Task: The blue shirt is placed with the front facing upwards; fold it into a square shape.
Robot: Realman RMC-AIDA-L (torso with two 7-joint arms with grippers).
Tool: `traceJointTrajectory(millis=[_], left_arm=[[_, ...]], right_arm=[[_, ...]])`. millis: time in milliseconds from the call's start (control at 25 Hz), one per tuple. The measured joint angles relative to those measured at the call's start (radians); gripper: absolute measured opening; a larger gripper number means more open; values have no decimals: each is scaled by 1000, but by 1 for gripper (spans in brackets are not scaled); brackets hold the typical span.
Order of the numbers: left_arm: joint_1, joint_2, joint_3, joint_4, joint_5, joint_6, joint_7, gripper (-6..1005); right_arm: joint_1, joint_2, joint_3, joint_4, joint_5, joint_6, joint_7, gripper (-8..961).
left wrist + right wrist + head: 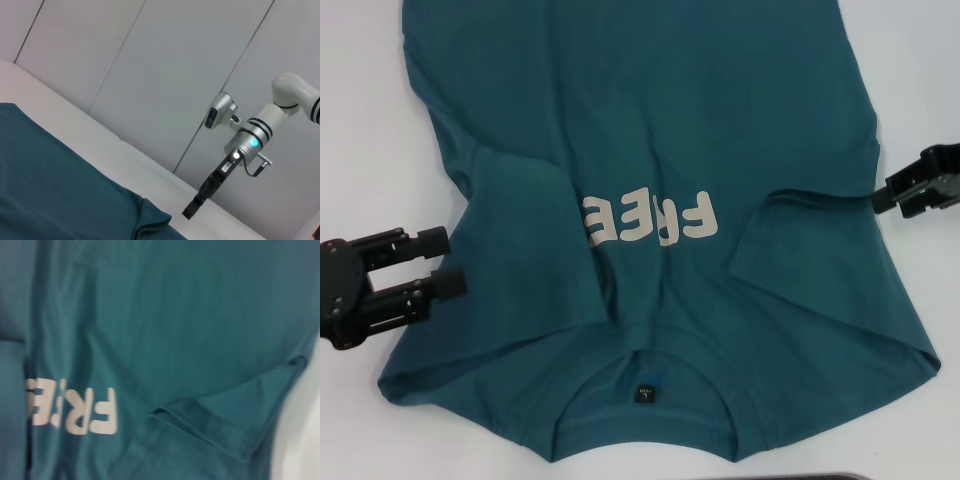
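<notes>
The blue shirt [650,130] lies spread front-up on the white table, with its collar and small dark label [645,390] nearest me. The cream "FREE" lettering [650,218] reads upside down. Both sleeves lie folded inward over the chest, one [520,200] on the left and one [790,240] on the right. My left gripper [445,263] is open at the shirt's left edge, level with the lettering, its fingertips well above the cloth. My right gripper [892,200] is open at the shirt's right edge and holds nothing. The right wrist view shows the lettering [75,410] and the folded right sleeve [235,415].
Bare white table [370,120] shows on both sides of the shirt. A dark strip [820,476] runs along the near edge. The left wrist view shows the shirt [60,190], grey wall panels [150,75] behind the table, and my right arm's gripper [192,207] farther off.
</notes>
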Motion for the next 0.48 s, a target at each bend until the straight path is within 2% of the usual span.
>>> traceJointTrajectory(millis=[200, 480], left_arm=[[0, 0, -1, 0, -1, -1, 0, 643], [2, -1, -2, 0, -2, -2, 0, 644]], right_arm=[[1, 28, 0, 2, -34, 44, 1, 496], [11, 49, 3, 9, -27, 84, 1, 495]])
